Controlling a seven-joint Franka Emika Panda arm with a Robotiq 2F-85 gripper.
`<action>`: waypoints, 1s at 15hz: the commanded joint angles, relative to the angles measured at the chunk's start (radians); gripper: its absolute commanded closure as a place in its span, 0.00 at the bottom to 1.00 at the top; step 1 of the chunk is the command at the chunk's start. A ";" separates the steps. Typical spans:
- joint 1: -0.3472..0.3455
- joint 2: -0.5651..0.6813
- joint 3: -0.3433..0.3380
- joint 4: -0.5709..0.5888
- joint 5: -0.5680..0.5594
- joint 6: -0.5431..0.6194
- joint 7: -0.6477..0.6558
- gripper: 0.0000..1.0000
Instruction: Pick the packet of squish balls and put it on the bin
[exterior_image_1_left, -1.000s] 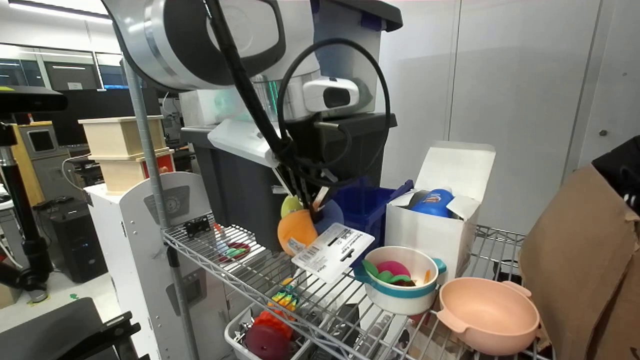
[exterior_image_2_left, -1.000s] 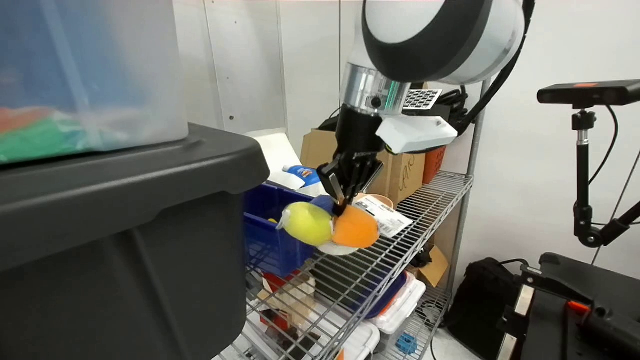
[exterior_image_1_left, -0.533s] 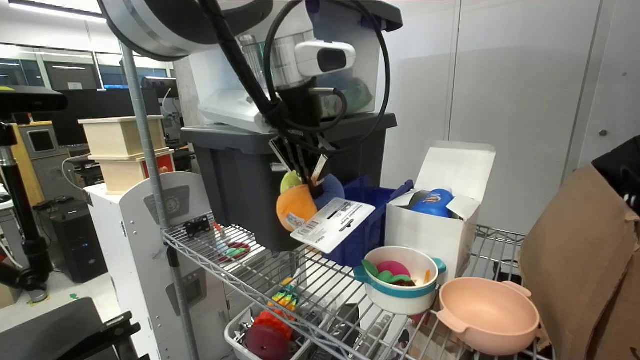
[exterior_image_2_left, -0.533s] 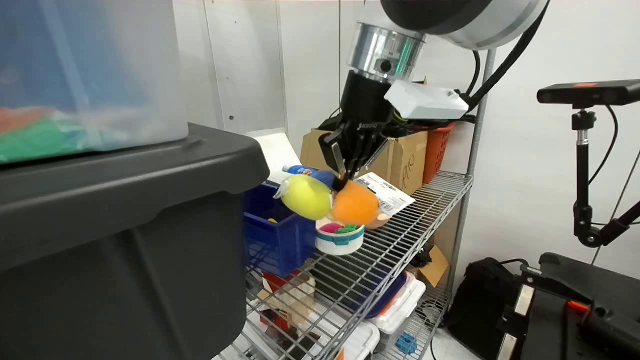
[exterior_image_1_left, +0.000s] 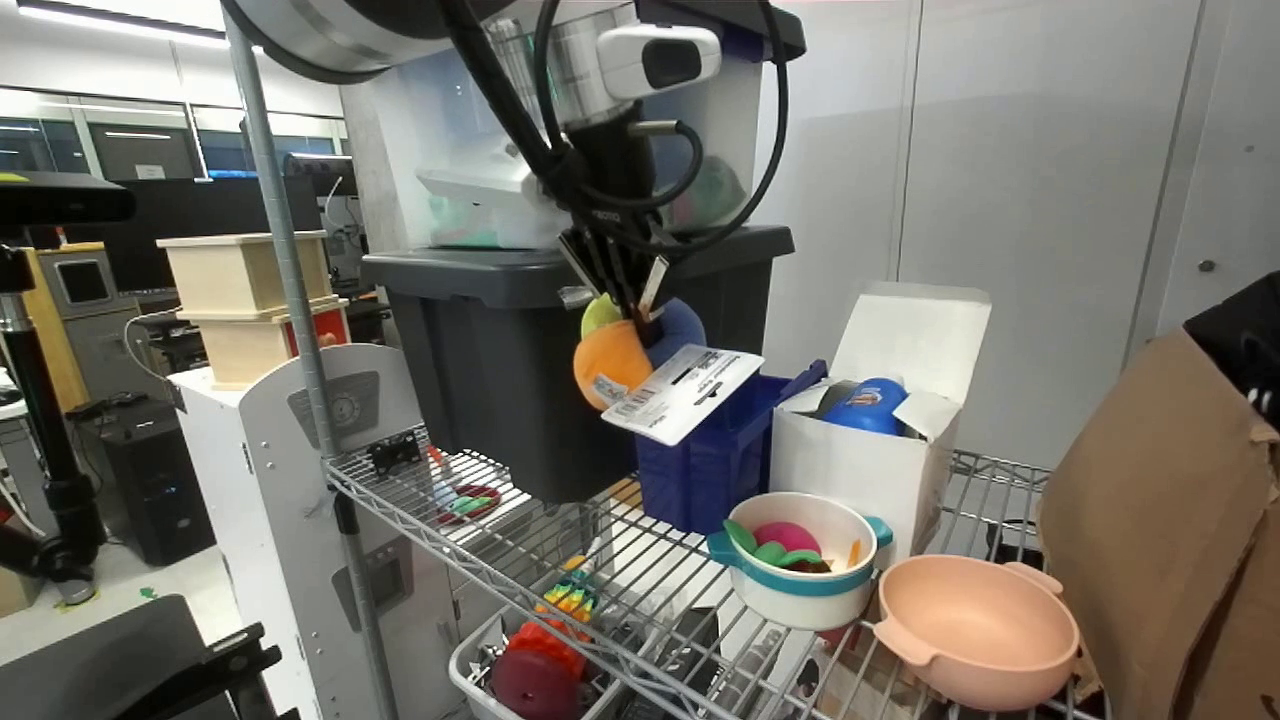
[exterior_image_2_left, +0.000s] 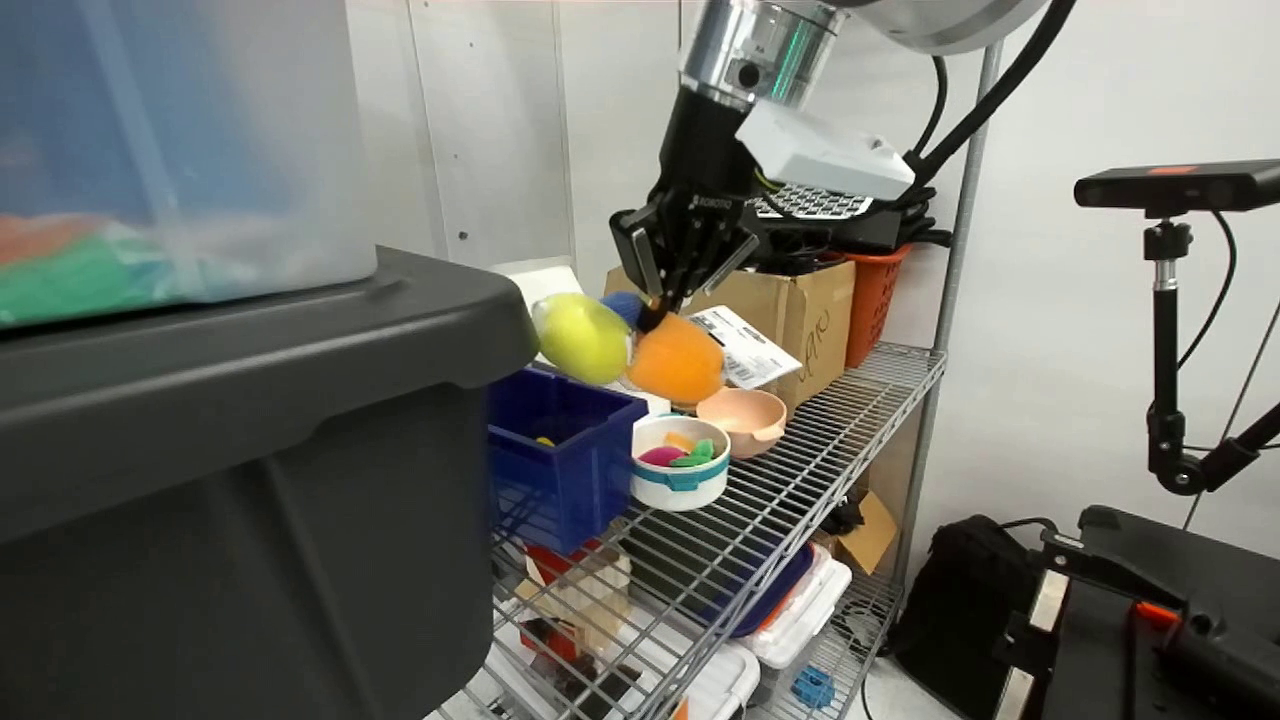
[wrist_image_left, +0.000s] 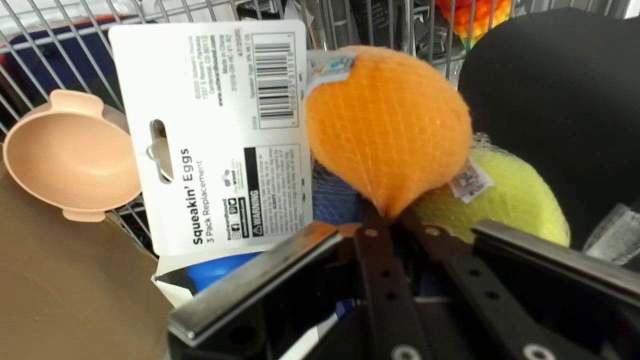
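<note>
Our arm (exterior_image_2_left: 755, 45) is cut off up top in both exterior views. Mid-frame, we see the gripper (exterior_image_2_left: 656, 314), jaws pinching the packet of squish balls (exterior_image_2_left: 672, 358), its bulk hanging just below them. Wrist view, center: blue ball (wrist_image_left: 334, 200) mostly hidden.

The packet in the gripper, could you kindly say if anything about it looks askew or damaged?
On the packet, the label card looks askew: in both exterior views it slants outward instead of hanging straight. No damage shows.
</note>
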 joint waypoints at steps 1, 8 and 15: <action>0.025 0.058 -0.023 0.075 -0.005 0.039 0.049 0.98; 0.107 0.221 -0.119 0.258 -0.066 0.080 0.181 0.98; 0.173 0.302 -0.174 0.345 -0.079 0.063 0.254 0.98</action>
